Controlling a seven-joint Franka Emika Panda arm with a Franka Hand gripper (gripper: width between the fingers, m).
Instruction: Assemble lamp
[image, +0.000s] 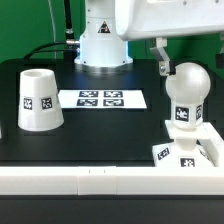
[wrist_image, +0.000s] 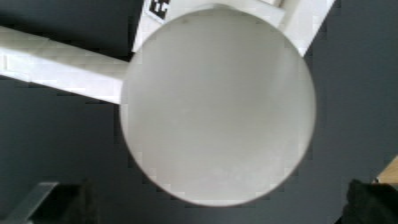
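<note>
Bulb (image: 188, 92): upright on the base, neck down, globe up; a tag on the neck faces the exterior view; in the wrist view the globe (wrist_image: 222, 105) fills most of the picture
Base (image: 190, 150): flat on the table (image: 105, 135), at the exterior view's right; close to the white rail (image: 60, 182) along the front edge; tags on its near side
Shade (image: 38, 100): stands alone at the exterior view's left, wide end down, tag toward the camera; well apart from base and bulb
Jaws: wide, holding nothing; they hang over the bulb, with one dark finger (image: 162, 62) just beside the globe on the exterior view's left; in the wrist view the fingertips sit far apart, clear of the globe
Marker board (image: 103, 98): flat on the table between shade and bulb
</note>
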